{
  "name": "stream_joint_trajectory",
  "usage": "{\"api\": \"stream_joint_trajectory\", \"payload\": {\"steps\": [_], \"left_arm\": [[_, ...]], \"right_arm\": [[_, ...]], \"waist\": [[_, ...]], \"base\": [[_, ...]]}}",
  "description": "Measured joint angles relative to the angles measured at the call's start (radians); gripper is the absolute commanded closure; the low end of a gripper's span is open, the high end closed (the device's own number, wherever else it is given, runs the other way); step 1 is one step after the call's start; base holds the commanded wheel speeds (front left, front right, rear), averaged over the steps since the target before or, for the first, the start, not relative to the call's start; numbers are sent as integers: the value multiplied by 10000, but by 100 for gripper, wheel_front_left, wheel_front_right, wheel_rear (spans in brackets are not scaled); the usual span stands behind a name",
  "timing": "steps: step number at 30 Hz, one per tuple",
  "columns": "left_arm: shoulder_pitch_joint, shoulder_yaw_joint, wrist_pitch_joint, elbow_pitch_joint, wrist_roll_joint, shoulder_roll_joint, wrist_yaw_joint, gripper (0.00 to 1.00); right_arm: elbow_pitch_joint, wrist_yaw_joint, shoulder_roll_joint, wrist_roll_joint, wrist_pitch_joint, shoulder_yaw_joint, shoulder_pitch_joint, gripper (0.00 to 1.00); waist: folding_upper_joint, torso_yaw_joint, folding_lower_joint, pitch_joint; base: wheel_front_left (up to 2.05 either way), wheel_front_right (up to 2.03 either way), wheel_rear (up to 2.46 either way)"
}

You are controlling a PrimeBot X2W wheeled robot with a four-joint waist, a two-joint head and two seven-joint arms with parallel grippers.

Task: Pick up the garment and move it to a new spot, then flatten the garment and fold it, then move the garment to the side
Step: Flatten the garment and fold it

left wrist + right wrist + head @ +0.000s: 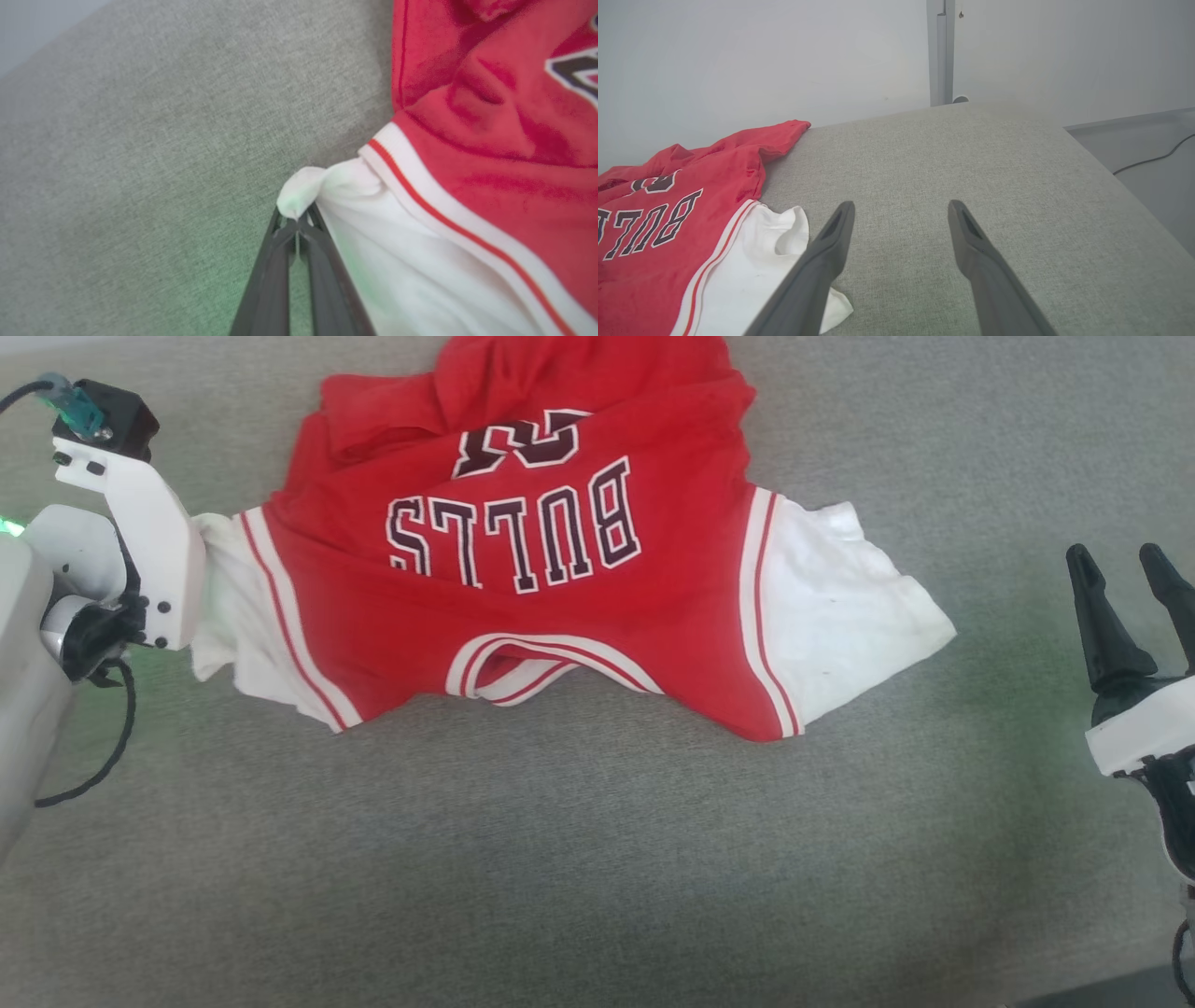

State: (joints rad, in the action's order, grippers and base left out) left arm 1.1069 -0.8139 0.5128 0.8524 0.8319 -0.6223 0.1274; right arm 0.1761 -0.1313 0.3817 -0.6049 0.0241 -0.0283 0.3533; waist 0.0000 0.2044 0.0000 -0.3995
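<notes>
Head view, garment: the red jersey-style T-shirt (523, 607), with white short sleeves and black "BULLS 23" lettering, lies spread on the grey fabric-covered table (560, 859). Its collar is toward the robot and its rumpled hem end (560, 373) is on the far side.
Head view, risk: I reckon a sideways pull from one sleeve alone would drag that loose hem into worse folds, and flattening would then get harder.
Left wrist view, grip: the left jaws are together, clamped on a small tuft at the edge of the white left sleeve (303, 186).
Left wrist view, risk: very little cloth is caught, so a firm tug could slip it free, or stretch the sleeve while the body stays put.
Right wrist view, jaws: the right jaws stand apart and hold nothing. They are over bare table just beside the white right sleeve (761, 252).
Right wrist view, risk: with this side unheld, a lift would likely let the shirt swing and crumple. A careless descent might also pin the sleeve's curled edge.
</notes>
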Motion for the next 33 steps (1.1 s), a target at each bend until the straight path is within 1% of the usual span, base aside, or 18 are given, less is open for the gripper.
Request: {"api": "stream_joint_trajectory", "payload": {"steps": [1, 2, 3, 7, 13, 15, 18, 19, 21, 24, 26, 27, 29, 30, 33], "left_arm": [[1, 35, -146, 102, 134, 52, 6, 60], [-2, 52, -299, 161, 255, 96, 6, 44], [-5, 79, -539, 182, 311, 128, 8, 0], [-197, 192, -1611, -38, 608, 182, 17, 0], [-1222, 510, -3797, -468, 978, 186, 17, 0], [-1684, 704, -4629, -608, 1089, 334, -8, 0], [-2460, 945, -5923, -895, 1210, 698, -178, 0], [-3007, 1022, -6786, -1106, 1214, 936, -276, 0], [-3569, 1160, -7403, -1313, 1223, 1172, -399, 0], [-4287, 1605, -7714, -1804, 955, 1425, -769, 0], [-4800, 2508, -7720, -2686, 491, 1676, -1011, 0], [-4800, 2508, -7720, -2686, 491, 1676, -1011, 0], [-5412, 3323, -7747, -3609, -351, 1994, -1160, 0], [-6300, 4084, -7743, -4408, -1143, 2382, -1229, 0], [-7361, 5001, -7743, -5442, -2299, 2972, -1229, 0]], "right_arm": [[-21, 0, 27, 19, 29, 31, -1, 0], [-48, 0, 58, 61, 56, 52, -3, 0], [-73, 0, 90, 86, 117, 77, -6, 0], [-146, 0, 268, 157, 456, 265, -112, 0], [-196, 0, 698, 157, 1285, 345, -500, 0], [-213, 0, 832, 111, 1580, 341, -596, 0], [-238, 0, 1053, 25, 2104, 311, -699, 0], [-263, 0, 1252, -38, 2548, 309, -837, 0], [-280, 0, 1509, -127, 3179, 383, -982, 0], [-355, 0, 1864, -311, 3914, 345, -1053, 0], [-384, 0, 2067, -418, 4462, 282, -1059, 0], [-384, 0, 2067, -418, 4462, 282, -1059, 0], [-382, 0, 2291, -481, 5104, 290, -1064, 0], [-384, 0, 2476, -587, 5804, 337, -1062, 0], [-349, -2, 2602, -635, 6583, 320, -975, 0]], "waist": [[0, -51, 0, 27], [0, -111, 0, 65], [0, -179, 0, 109], [0, -495, 0, 358], [0, -1134, 0, 765], [0, -1369, 0, 884], [0, -1747, 0, 1049], [0, -2019, 0, 1138], [0, -2301, 0, 1208], [0, -2721, 0, 1273], [0, -2995, 0, 1294], [0, -2995, 0, 1294], [1, -3255, 0, 1298], [0, -3488, 0, 1291], [0, -3768, 0, 1272]], "base": [[0, 0, 0], [0, 0, 0], [0, 0, 0], [0, 0, 0], [0, 0, 0], [0, 0, 0], [0, 0, 0], [0, 0, 0], [0, 0, 0], [0, 0, 0], [0, 0, 0], [0, 0, 0], [0, 0, 0], [0, 0, 0], [0, 0, 0]]}}
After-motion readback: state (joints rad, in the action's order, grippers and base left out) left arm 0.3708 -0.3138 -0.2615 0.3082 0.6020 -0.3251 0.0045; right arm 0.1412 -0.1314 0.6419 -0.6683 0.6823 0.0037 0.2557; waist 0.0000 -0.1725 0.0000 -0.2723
